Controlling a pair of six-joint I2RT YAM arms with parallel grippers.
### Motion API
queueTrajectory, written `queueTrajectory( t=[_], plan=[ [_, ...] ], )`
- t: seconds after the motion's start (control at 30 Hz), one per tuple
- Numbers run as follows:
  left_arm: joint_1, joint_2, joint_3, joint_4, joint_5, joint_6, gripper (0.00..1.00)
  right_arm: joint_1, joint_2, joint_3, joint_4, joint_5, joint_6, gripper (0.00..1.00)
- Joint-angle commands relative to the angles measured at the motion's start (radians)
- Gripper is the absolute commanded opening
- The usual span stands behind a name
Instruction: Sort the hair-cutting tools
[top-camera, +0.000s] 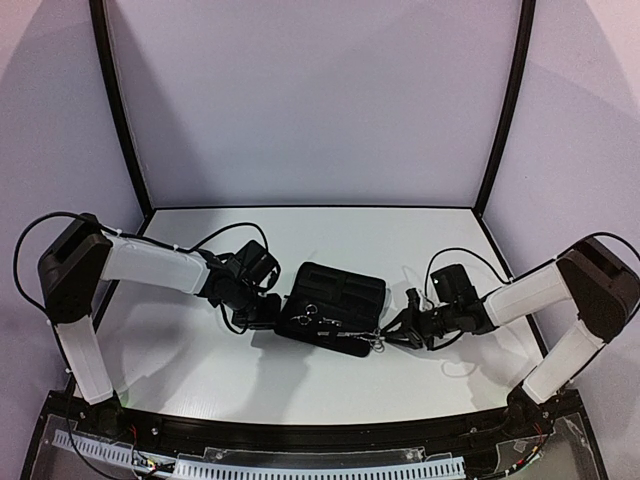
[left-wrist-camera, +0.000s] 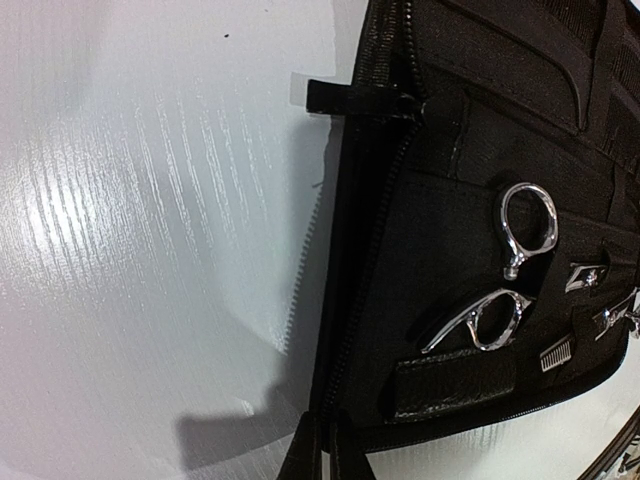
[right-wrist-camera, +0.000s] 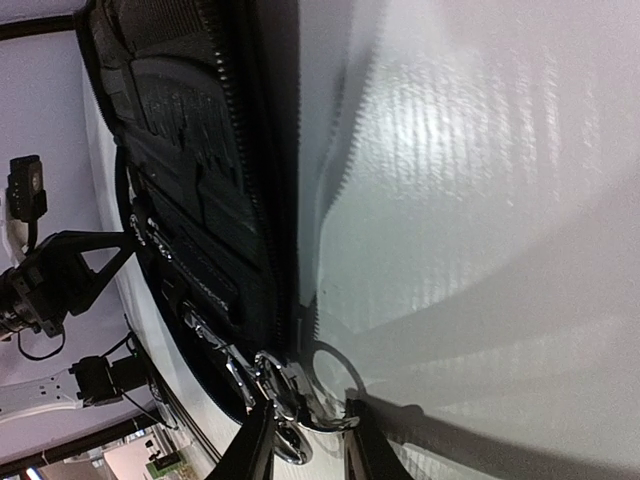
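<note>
A black zip case (top-camera: 335, 285) lies open at the table's middle. One pair of silver scissors (left-wrist-camera: 520, 240) is tucked into its pocket, ring handles showing, also seen from above as scissors (top-camera: 306, 320). Another pair of scissors (right-wrist-camera: 300, 392) sticks out at the case's near right corner. My right gripper (right-wrist-camera: 305, 440) has its fingers against both sides of that pair's ring handle. My left gripper (left-wrist-camera: 333, 452) is shut on the case's (left-wrist-camera: 430, 250) near left edge, by the zip.
Black frame rails (top-camera: 120, 110) border the white table (top-camera: 200, 370) at left and right. A black strap tab (left-wrist-camera: 350, 97) juts from the case's zip edge. Cables loop over both arms.
</note>
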Motion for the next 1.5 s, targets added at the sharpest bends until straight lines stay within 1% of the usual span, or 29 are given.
queueTrajectory(
  t=[0.0,0.13,0.27,0.33,0.5,0.67,0.93,1.0,1.13,1.23,1.33,1.47],
  plan=[
    [0.008,0.098,-0.048,-0.028,-0.043,0.025,0.01,-0.007,0.043,-0.052,0.032,0.031,0.017,0.23],
    [0.008,0.099,-0.053,-0.023,-0.041,0.024,0.01,-0.006,0.006,-0.047,0.036,0.045,-0.008,0.18],
    [0.009,0.099,-0.052,-0.022,-0.041,0.027,0.01,0.006,-0.033,-0.013,-0.032,0.066,-0.054,0.15],
    [0.009,0.099,-0.05,-0.021,-0.041,0.027,0.01,0.016,-0.045,0.0,-0.04,0.067,-0.071,0.14],
    [0.008,0.099,-0.055,-0.011,-0.038,0.024,0.01,0.059,-0.041,0.041,-0.036,0.061,-0.114,0.14],
    [0.008,0.099,-0.06,-0.008,-0.034,0.018,0.01,0.109,-0.023,0.078,-0.052,0.074,-0.119,0.12],
    [0.009,0.099,-0.064,-0.007,-0.023,0.005,0.01,0.156,-0.067,0.088,-0.146,0.197,-0.085,0.04],
    [0.008,0.098,-0.065,-0.006,-0.015,0.004,0.01,0.158,-0.076,0.082,-0.157,0.206,-0.079,0.05],
    [0.009,0.098,-0.068,-0.011,-0.001,0.0,0.01,0.161,-0.119,0.068,-0.191,0.232,-0.079,0.15],
    [0.008,0.1,-0.074,-0.01,0.007,0.003,0.01,0.165,-0.133,0.069,-0.2,0.221,-0.098,0.22],
    [0.007,0.1,-0.075,-0.008,0.013,0.01,0.01,0.178,-0.114,0.082,-0.234,0.244,-0.117,0.23],
    [0.007,0.099,-0.075,-0.009,0.015,0.02,0.01,0.181,-0.072,0.095,-0.222,0.242,-0.124,0.24]
  ],
)
